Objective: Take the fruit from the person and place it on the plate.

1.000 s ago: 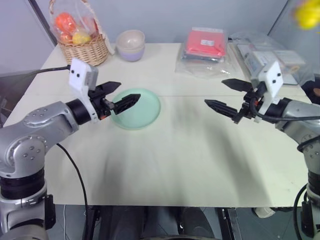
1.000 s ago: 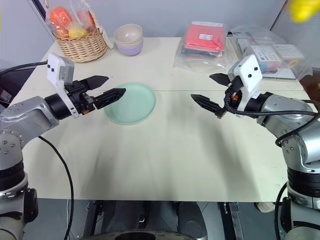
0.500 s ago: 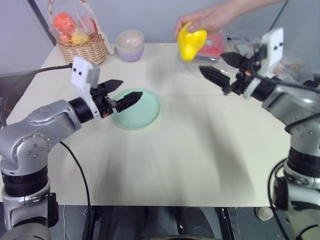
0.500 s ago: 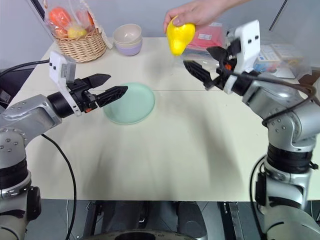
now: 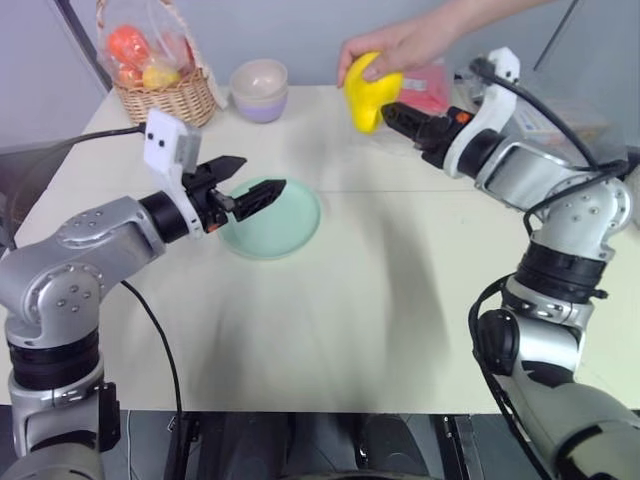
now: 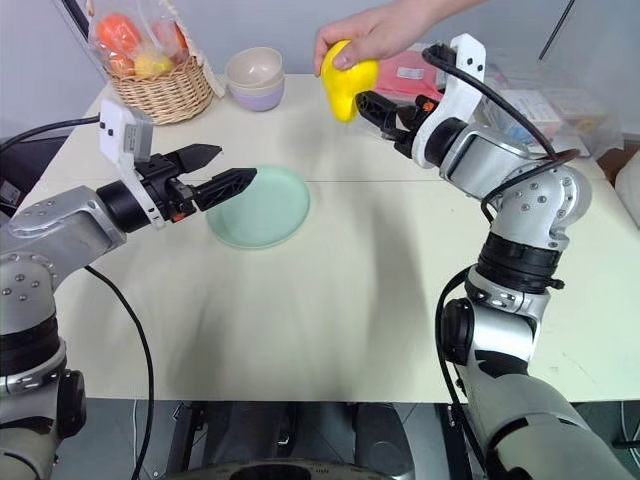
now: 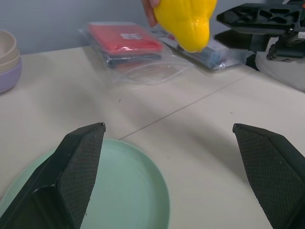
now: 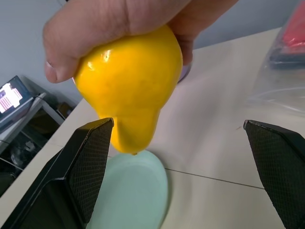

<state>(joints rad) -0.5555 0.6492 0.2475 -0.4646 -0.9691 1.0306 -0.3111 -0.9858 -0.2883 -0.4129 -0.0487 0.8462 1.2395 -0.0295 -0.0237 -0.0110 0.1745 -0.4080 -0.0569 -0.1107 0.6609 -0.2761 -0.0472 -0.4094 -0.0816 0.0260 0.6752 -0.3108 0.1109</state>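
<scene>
A person's hand [image 5: 405, 42] reaches in from the far right and holds the fruit [image 5: 368, 96], a smooth yellow pear-shaped piece, above the back of the table. My right gripper [image 5: 398, 122] stands open right beside the fruit [image 8: 131, 86], which hangs just ahead of its spread fingers, close to one of them [image 8: 88, 162]. The hand still grips the fruit from above. The pale green plate [image 5: 285, 225] lies flat on the table at the left. My left gripper [image 5: 258, 175] hovers open over the plate's left rim, holding nothing.
A wicker basket [image 5: 165, 85] of wrapped fruits stands at the back left, with stacked bowls [image 5: 262, 90] beside it. A red packet in clear plastic [image 5: 428, 90] and further clear bags [image 5: 585, 115] lie at the back right. The table's near half is bare.
The person's hand has brought the fruit in from the upper right and lowered it. My right gripper has risen, rolled and moved left up to the fruit. The left gripper has stayed put.
</scene>
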